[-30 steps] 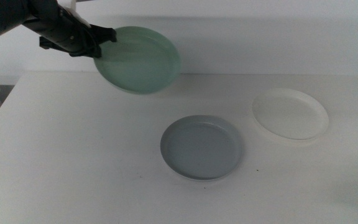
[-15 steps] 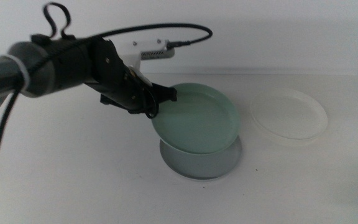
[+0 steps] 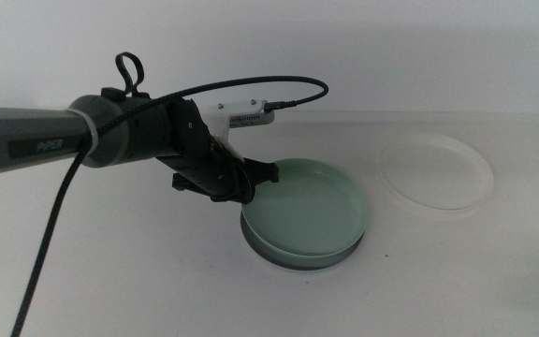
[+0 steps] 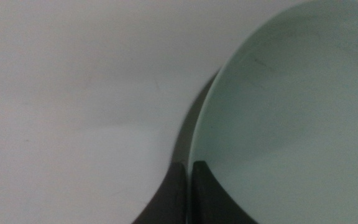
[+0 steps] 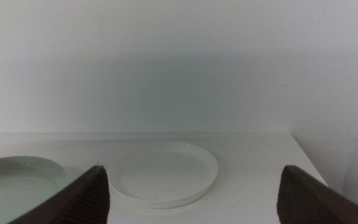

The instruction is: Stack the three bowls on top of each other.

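Left gripper (image 3: 251, 181) is clamped on the near-left rim of the mint green bowl (image 3: 312, 206), jaws pinched narrow across the thin wall. That bowl is held just above the grey bowl (image 3: 293, 261) at table centre, only the grey rim showing beneath. The white bowl (image 3: 435, 170) lies apart, to the right. Right gripper (image 5: 191, 186) waits spread wide and empty (out of the middle view). Judged properties: light, stiff, smooth plastic; grip at the rim, since flat faces offer no purchase.
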